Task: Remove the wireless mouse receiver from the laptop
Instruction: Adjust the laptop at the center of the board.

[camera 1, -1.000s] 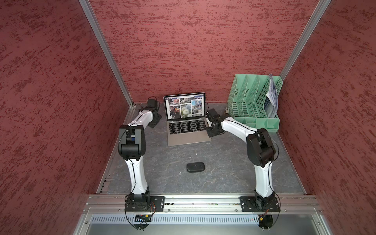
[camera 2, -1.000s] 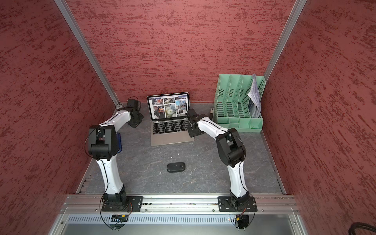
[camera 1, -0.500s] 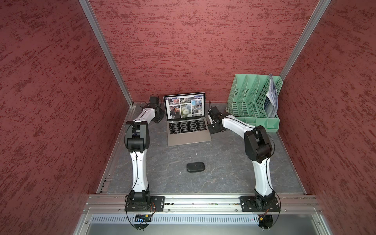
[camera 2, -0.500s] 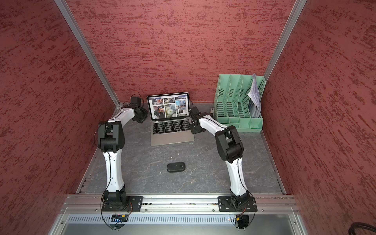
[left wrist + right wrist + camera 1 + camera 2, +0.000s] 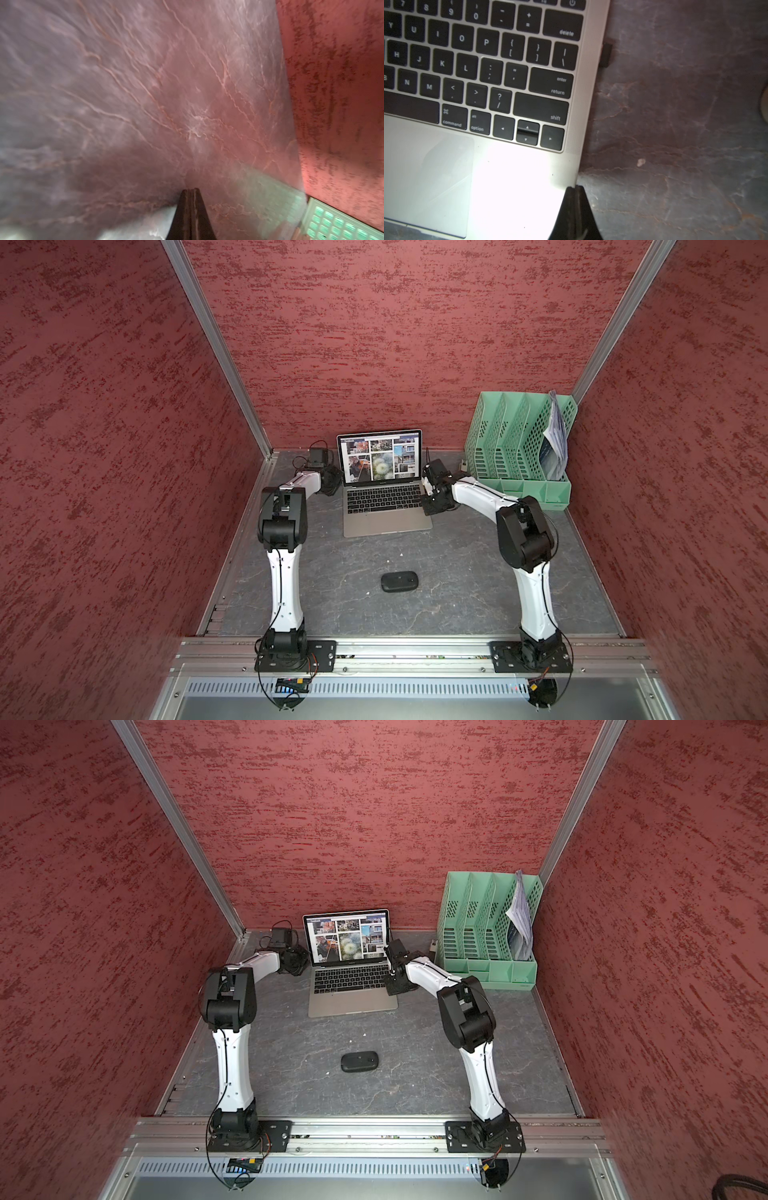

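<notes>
Your right gripper [image 5: 574, 189]: jaws pressed together, nothing between them; tips at the laptop [image 5: 508, 176]'s right edge, toward its front.
Your left gripper [image 5: 190, 190]: jaws closed, empty, above the table [image 5: 145, 83] near the laptop's left side.
Wireless mouse receiver [image 5: 606, 54]: dark stub projecting from the laptop's right edge, level with the backslash key [image 5: 564, 57], apart from your right gripper.
Mouse [image 5: 399, 581]: black, flat on the table, well in front of the laptop.
File rack [image 5: 519, 456]: green, rear right corner.

The laptop [image 5: 517, 176] has a smooth, matt silver, metal-looking shell with matt black keys [image 5: 542, 108]. The tabletop [image 5: 457, 572] looks like veined grey stone — the walls [image 5: 415, 344] are rough, red, plaster-like; the file rack [image 5: 498, 439] is perforated green plastic.
</notes>
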You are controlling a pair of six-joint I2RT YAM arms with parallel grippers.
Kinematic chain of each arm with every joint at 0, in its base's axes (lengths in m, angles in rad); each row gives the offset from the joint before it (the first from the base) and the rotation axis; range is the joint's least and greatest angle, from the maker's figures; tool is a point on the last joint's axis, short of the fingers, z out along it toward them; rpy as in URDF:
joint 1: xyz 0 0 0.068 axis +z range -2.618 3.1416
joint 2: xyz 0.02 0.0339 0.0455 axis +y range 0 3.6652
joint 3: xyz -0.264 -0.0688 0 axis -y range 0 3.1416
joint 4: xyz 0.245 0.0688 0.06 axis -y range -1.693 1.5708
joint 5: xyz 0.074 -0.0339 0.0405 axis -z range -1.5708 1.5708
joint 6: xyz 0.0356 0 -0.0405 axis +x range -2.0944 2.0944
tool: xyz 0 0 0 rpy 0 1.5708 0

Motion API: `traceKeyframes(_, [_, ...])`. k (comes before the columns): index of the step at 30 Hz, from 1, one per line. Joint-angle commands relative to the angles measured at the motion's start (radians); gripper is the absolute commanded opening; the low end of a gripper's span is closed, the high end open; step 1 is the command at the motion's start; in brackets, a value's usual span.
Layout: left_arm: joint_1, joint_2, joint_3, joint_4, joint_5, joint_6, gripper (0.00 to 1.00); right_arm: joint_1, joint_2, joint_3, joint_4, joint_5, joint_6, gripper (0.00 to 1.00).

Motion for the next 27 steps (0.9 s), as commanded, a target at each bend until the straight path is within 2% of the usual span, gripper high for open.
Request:
traceKeyframes(1, [-0.009, 0.007, -0.052, 0.066, 0.049, -0.040, 0.00, 0.003, -0.015, -0.015, 0.019, -0.052, 0.019, 0.00])
traceKeyframes(10, [-0.026, -0.019, -0.116, 0.102, 0.067, -0.043, 0.00, 0.003, -0.037, -0.045, 0.023, -0.058, 0.037, 0.00])
traceKeyframes(15, [-0.038, -0.030, -0.148, 0.115, 0.068, -0.042, 0.00, 0.003, -0.058, -0.064, 0.014, -0.017, 0.033, 0.00])
traceKeyframes(27, [-0.080, 0.004, -0.101, 0.092, 0.074, -0.028, 0.00, 0.003, -0.075, -0.092, 0.000, 0.022, 0.036, 0.00])
